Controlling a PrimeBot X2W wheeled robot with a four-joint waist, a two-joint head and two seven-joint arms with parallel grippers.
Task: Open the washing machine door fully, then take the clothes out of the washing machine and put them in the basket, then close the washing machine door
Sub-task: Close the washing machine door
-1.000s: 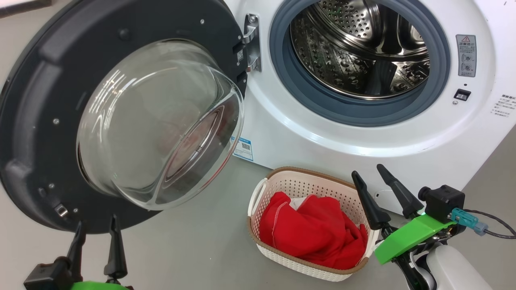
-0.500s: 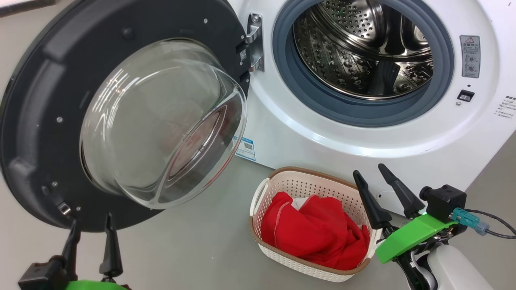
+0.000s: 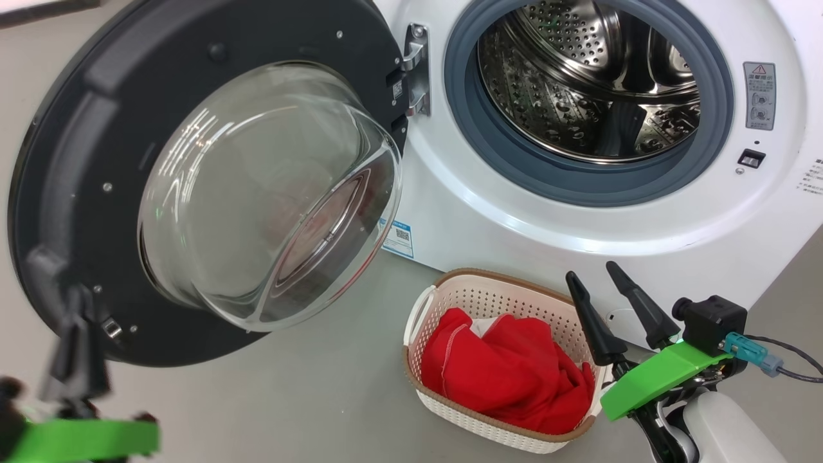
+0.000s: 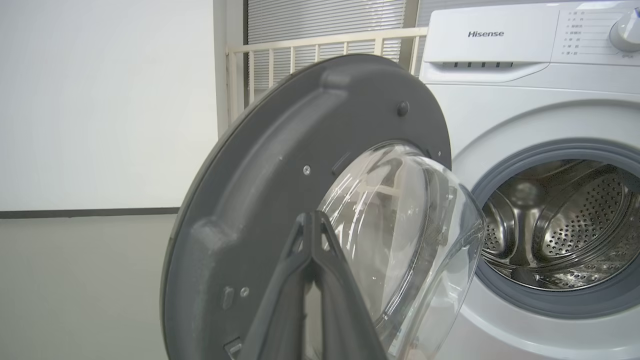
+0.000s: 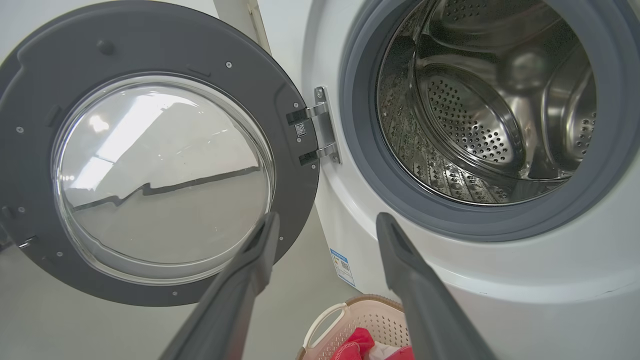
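A: Well, how does the washing machine door (image 3: 212,96) stand?
B: It is swung open on its hinge (image 3: 416,71), to the left of the washing machine (image 3: 514,225). Its dark inner face and the clear glass bowl (image 3: 257,193) look toward the robot.
A: And where are the clothes (image 3: 508,379)?
B: The red clothes lie bunched in the basket (image 3: 488,292), with a small white part near the back. The basket stands on the floor (image 3: 308,399), just beside the foot of the machine's front, below the grey rubber ring (image 3: 578,186) and to the right of the blue sticker (image 3: 398,236).
A: What shows inside the machine?
B: The steel drum (image 3: 578,83), with its holes and ribs.
A: How is the left pincer (image 4: 312,220)?
B: Its two fingers are pressed together and they hold nothing. It is in front of the lower part of the door's inner face. In the head view it is blurred, so I cannot tell if it touches the door.
A: And the right pincer (image 3: 590,273)?
B: Its fingers stand apart, with nothing held. It hovers at the right rim of the basket, with the fingers pointing toward the machine.
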